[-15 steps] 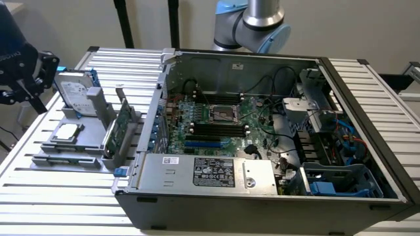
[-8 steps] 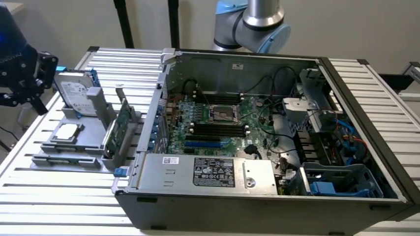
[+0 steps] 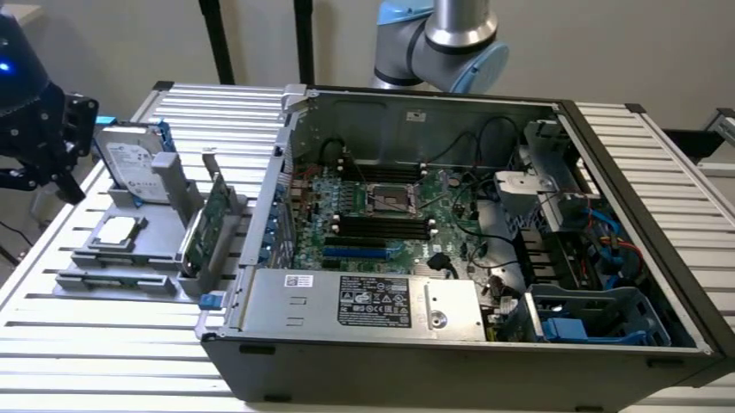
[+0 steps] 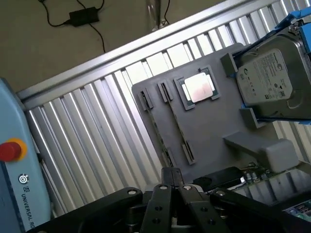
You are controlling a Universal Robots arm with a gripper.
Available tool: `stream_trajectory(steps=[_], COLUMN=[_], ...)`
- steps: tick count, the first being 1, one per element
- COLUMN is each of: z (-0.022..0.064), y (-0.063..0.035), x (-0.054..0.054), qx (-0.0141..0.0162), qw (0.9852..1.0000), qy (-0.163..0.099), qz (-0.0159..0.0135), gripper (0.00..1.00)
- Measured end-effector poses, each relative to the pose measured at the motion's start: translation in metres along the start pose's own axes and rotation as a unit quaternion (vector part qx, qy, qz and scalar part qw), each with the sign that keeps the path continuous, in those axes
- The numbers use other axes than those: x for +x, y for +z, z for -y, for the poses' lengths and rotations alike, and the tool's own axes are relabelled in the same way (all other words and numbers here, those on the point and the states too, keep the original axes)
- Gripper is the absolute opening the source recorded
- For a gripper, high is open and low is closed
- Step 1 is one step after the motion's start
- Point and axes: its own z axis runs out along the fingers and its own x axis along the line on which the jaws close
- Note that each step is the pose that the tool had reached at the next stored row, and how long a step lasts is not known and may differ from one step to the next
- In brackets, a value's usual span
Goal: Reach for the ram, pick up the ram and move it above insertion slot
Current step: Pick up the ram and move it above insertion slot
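Plainly the gripper [image 4: 175,182] is clenched on nothing, its matte black fingertips [image 4: 161,194] pressed together with no gap between them; it hangs over the ribbed aluminium table [image 4: 97,141], to one side of the grey plastic holder [image 4: 209,126] lying ahead of the jaws; the ram [image 3: 205,225], a long narrow green board, stands on edge in a pair of end clips on the holder, probably propped upright so that its top edge can be pinched; the insertion slot [image 3: 379,222], one of several parallel black plastic sockets, lies beyond the ram, well apart from the jaws, inside the open sheet-metal case [image 3: 414,120].
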Motion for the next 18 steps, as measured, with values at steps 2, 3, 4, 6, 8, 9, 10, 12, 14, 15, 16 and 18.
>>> stream_trajectory(steps=[2, 3, 4, 6, 8, 9, 10, 12, 14, 15, 16, 18], z=[0.0000, 0.0001, 0.0001, 0.0001, 0.0002, 0.0002, 0.0002, 0.0002, 0.0003, 0.0003, 0.0003, 0.0002], y=[0.0012, 0.0018, 0.0024, 0.0036, 0.0049, 0.0054, 0.0059, 0.0069, 0.0079, 0.0084, 0.0088, 0.0094], x=[0.0000, 0.0000, 0.0000, 0.0000, 0.0000, 0.0000, 0.0000, 0.0000, 0.0000, 0.0000, 0.0000, 0.0000], qx=[0.0002, 0.0003, 0.0004, 0.0008, 0.0013, 0.0016, 0.0019, 0.0027, 0.0032, 0.0032, 0.0032, 0.0027], qw=[0.9998, 0.9996, 0.9994, 0.9985, 0.9974, 0.9967, 0.9959, 0.9941, 0.9920, 0.9908, 0.9895, 0.9866], qy=[-0.018, -0.027, -0.036, -0.054, -0.073, -0.082, -0.091, -0.108, -0.126, -0.135, -0.144, -0.163], qz=[-0.0006, -0.0009, -0.0012, -0.0017, -0.0022, -0.0025, -0.0026, -0.0026, -0.0027, -0.0027, -0.0026, -0.0019], gripper=[0.11, 0.11, 0.11, 0.11, 0.11, 0.11, 0.11, 0.11, 0.11, 0.11, 0.11, 0.11])
